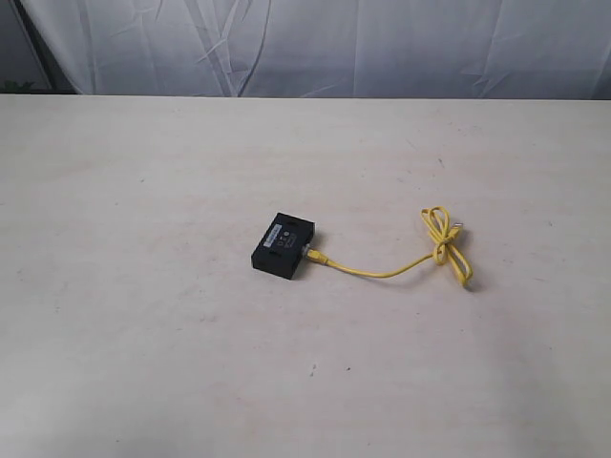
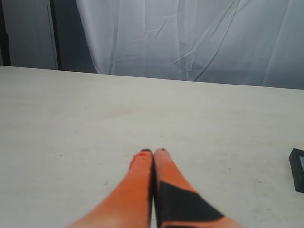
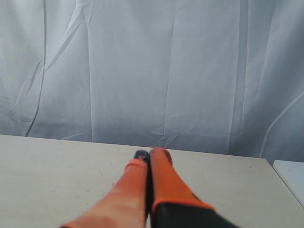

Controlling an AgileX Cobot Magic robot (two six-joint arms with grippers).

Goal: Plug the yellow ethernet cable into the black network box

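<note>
Left jaws: two orange fingers (image 2: pixel 140 176) pressed flat together, clenched on nothing. They hang well above the bare tabletop (image 2: pixel 71 123), and one finger has a black patch lower down.
Right jaws: two orange fingers (image 3: pixel 161 180) also pressed together and empty, pointing over the tabletop toward a white curtain (image 3: pixel 142 71).
Black network box (image 1: pixel 284 246): a small flat black box lying on the tabletop, with a pale label on its top face. From the left wrist camera only one corner (image 2: pixel 297 168) shows, at the picture's edge. It lies off to one side of the left jaws, a little ahead of their tips and well apart from them.
What the box holds: one end of the yellow ethernet cable (image 1: pixel 382 273) meets the box's side face, where a socket seems to take the plug. Whether the plug sits fully home cannot be told.
Cable's run: from the box it trails away across the tabletop to a loose loop-knot (image 1: pixel 441 246), with the free end just past the knot.
Cable and jaws: neither pair touches the cable. Its place relative to the right jaws cannot be told, as the exterior camera shows neither arm.
</note>
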